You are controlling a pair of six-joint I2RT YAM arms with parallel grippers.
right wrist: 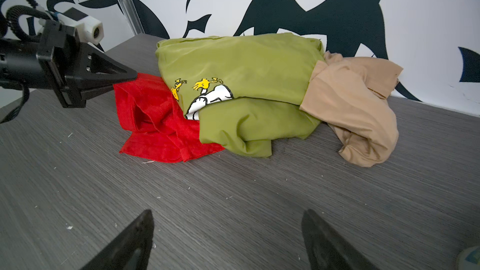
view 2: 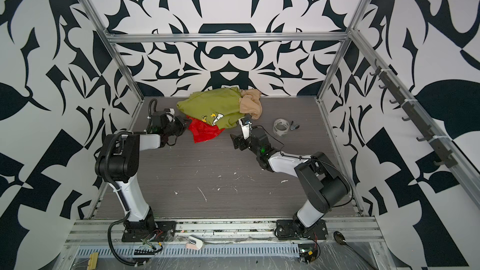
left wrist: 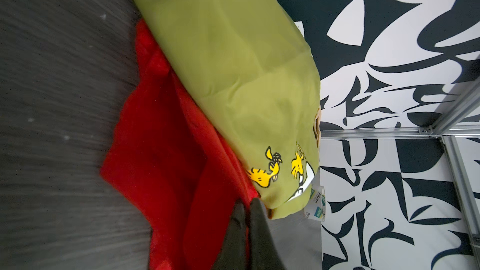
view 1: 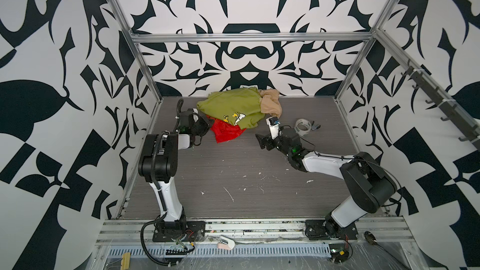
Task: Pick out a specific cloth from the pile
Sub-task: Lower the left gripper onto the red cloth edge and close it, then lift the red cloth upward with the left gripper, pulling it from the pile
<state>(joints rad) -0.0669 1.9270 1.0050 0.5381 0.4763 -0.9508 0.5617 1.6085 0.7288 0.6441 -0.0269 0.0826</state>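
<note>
A: Left tool [left wrist: 248, 202] nearest, closed on the cloth [left wrist: 161, 164]?
B: Yes, red, at the pile's [view 1: 233, 105] left front; green shirt [right wrist: 246, 61] hides much of it. Right tool [right wrist: 227, 212] gapes over bare surface [right wrist: 233, 183]. Top views hide the pinch itself.

Even light, soft wrist-view blur

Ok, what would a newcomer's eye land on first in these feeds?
The red cloth, vivid on the grey table, poking out from under the green shirt on the left arm's side. The left gripper is pinched shut on its edge. All around, bold black-and-white patterned walls.
</note>
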